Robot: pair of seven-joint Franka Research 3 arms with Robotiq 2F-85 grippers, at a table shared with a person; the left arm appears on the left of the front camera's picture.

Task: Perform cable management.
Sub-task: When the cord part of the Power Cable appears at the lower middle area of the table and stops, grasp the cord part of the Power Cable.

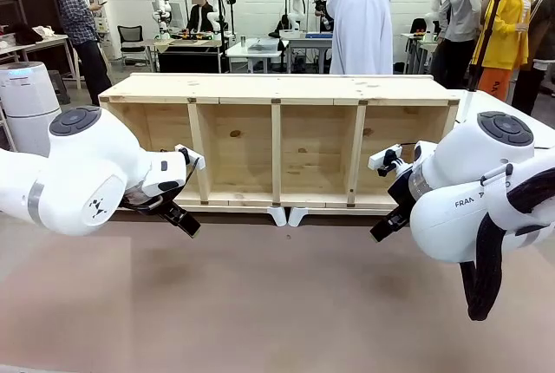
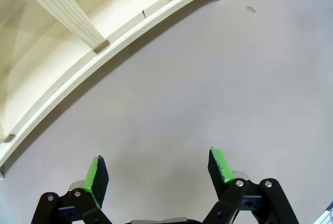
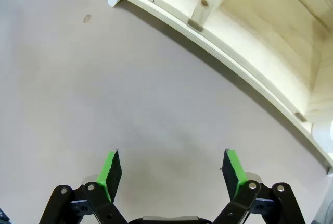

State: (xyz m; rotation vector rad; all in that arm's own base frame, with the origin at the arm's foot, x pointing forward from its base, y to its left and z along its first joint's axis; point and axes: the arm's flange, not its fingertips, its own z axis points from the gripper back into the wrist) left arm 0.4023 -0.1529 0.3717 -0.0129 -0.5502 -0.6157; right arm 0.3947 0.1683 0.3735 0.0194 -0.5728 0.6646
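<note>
Where the cable lies and how it is posed cannot be told; a thin black strand [image 1: 406, 144] at the wooden shelf's [image 1: 277, 88] rightmost bay is too small to identify.

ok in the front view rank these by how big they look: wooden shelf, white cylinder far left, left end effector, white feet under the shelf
1. wooden shelf
2. white cylinder
3. left end effector
4. white feet
</note>
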